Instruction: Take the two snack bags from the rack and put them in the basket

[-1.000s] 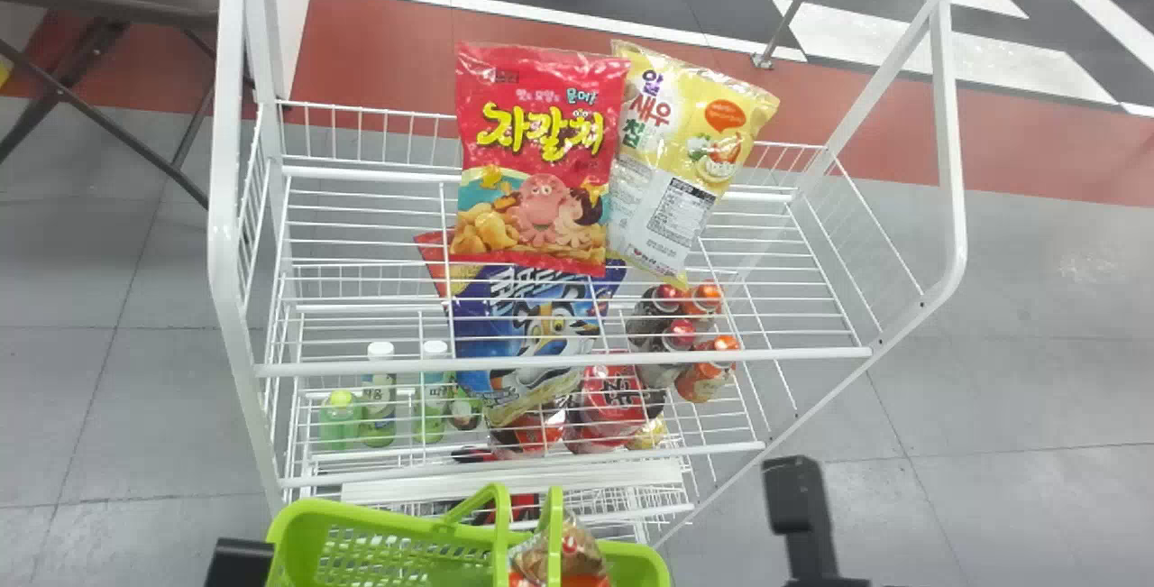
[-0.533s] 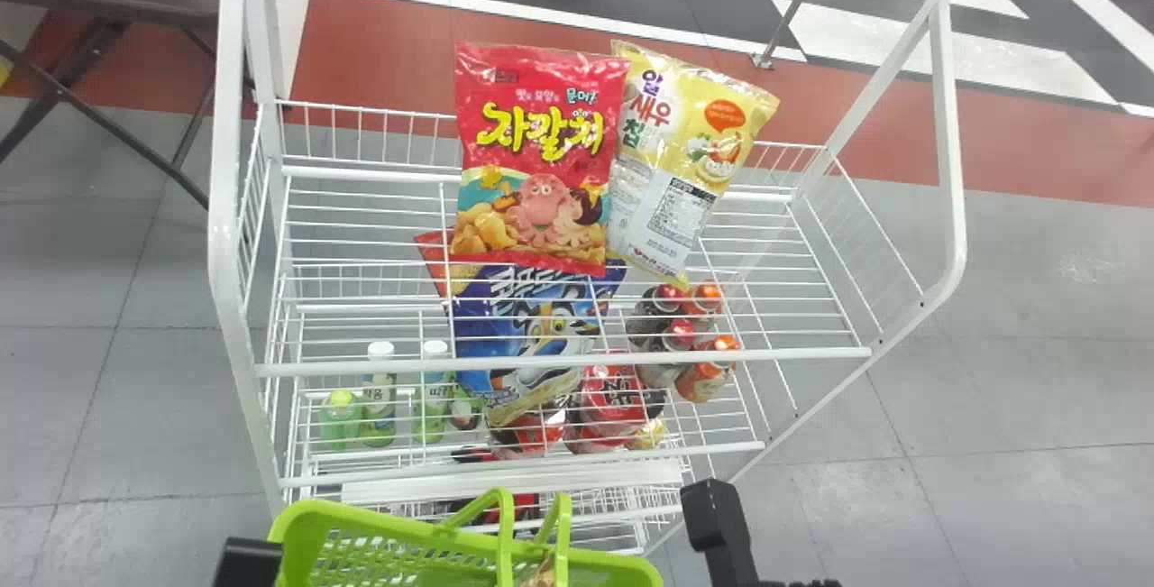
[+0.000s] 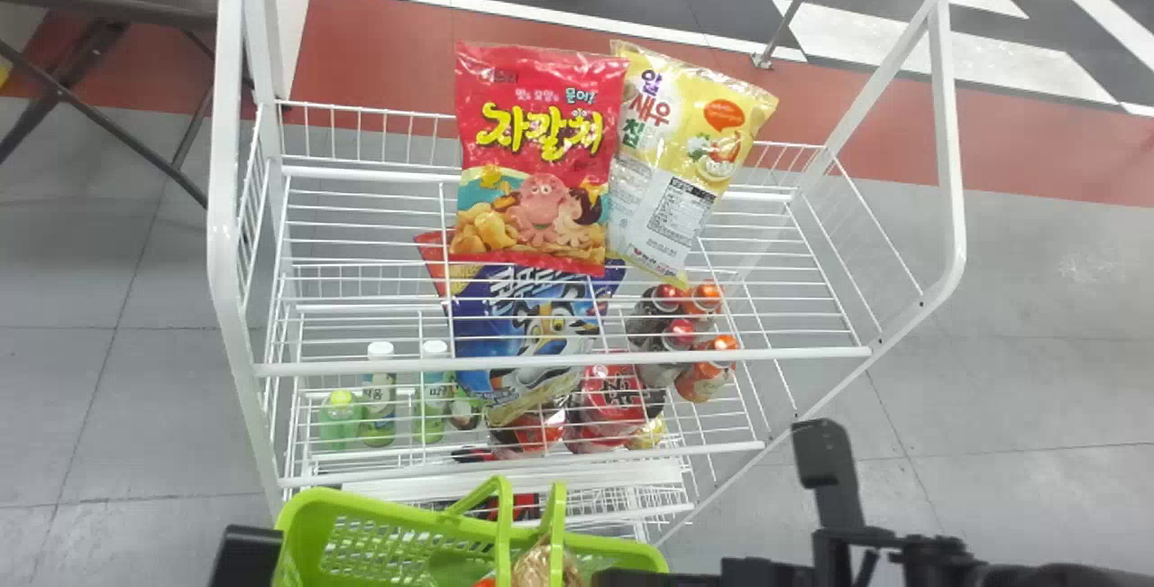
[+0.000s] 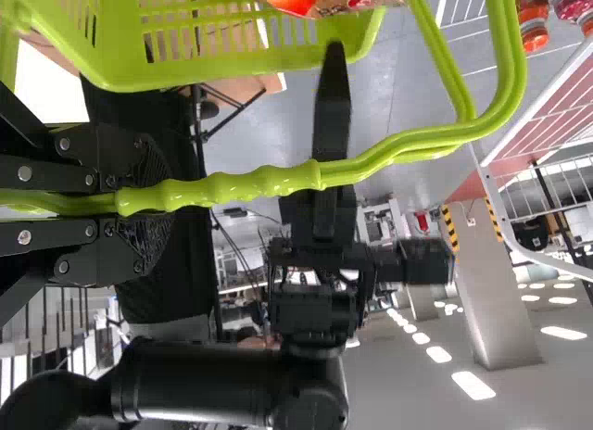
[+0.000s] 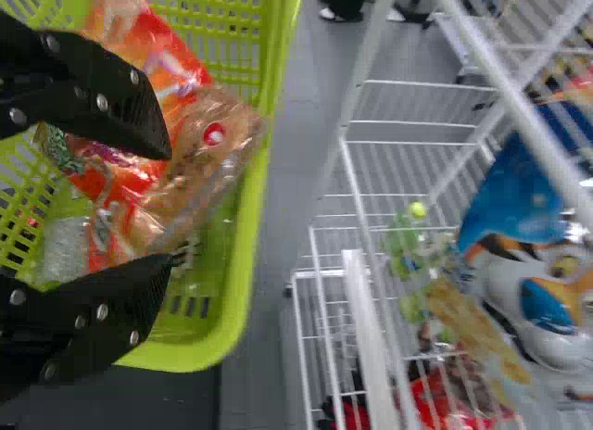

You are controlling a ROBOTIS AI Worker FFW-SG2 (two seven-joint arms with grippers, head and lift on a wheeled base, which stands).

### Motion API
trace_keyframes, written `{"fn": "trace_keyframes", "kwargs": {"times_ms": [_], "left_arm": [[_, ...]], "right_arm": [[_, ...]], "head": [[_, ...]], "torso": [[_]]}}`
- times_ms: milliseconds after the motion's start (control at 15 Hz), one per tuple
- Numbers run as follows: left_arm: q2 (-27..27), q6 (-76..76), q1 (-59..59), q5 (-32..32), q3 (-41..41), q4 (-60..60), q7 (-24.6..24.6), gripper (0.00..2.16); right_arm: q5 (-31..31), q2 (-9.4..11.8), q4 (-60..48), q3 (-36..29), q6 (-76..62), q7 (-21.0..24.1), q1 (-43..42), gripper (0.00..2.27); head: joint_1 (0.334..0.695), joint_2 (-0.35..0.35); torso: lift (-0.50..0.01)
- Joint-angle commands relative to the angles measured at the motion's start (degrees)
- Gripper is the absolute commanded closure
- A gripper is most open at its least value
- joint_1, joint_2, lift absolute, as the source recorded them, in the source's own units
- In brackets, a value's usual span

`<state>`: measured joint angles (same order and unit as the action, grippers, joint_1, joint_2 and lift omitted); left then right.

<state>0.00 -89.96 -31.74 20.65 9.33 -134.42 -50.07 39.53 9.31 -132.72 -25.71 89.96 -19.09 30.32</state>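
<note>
The basket (image 3: 306, 503) was held in front of the rack (image 3: 361, 368) by its handle (image 4: 259, 182), around which the left tool (image 4: 153, 200) was clenched, presumably so that the open top would stay within reach as things were lowered in. The right tool (image 5: 167, 206) was poised over the basket with its fingers parted and nothing gripped; below lay an orange-and-brown packet (image 5: 199, 143) (whether it was to be counted among the two could not be told). On the upper shelf, the red snack bag (image 3: 541, 154) was set side by side with the yellow snack bag (image 3: 690, 159), the edge of the one overlapping the other, both propped at the back, it seemed, so that their tops were left free to be pinched. The blue bag (image 3: 532, 297) was seen lower down, through the wires. If the two upper bags were the ones meant, the red one could be taken first, with care that its neighbour was not dragged along.
</note>
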Motion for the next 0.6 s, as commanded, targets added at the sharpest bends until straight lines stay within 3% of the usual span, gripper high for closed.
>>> {"fn": "trace_keyframes", "kwargs": {"times_ms": [0,333,533], "left_arm": [[-0.1,-0.1,0.3,0.0,0.3,-0.1,0.2,1.48],[-0.1,-0.1,-0.1,0.0,0.2,-0.1,0.7,1.48],[-0.1,-0.1,-0.6,0.0,-0.2,-0.1,0.7,1.48]], "right_arm": [[2.7,0.1,-2.3,-3.6,0.1,-0.1,0.3,0.05],[2.7,-2.4,-8.3,-8.0,0.1,-5.8,6.4,0.05],[-5.6,-5.2,-8.1,-5.7,-27.6,-8.5,8.7,0.05]], "head": [[0.695,-0.350],[0.695,-0.350],[0.695,-0.350]], "torso": [[-0.008],[-0.008],[-0.008]]}}
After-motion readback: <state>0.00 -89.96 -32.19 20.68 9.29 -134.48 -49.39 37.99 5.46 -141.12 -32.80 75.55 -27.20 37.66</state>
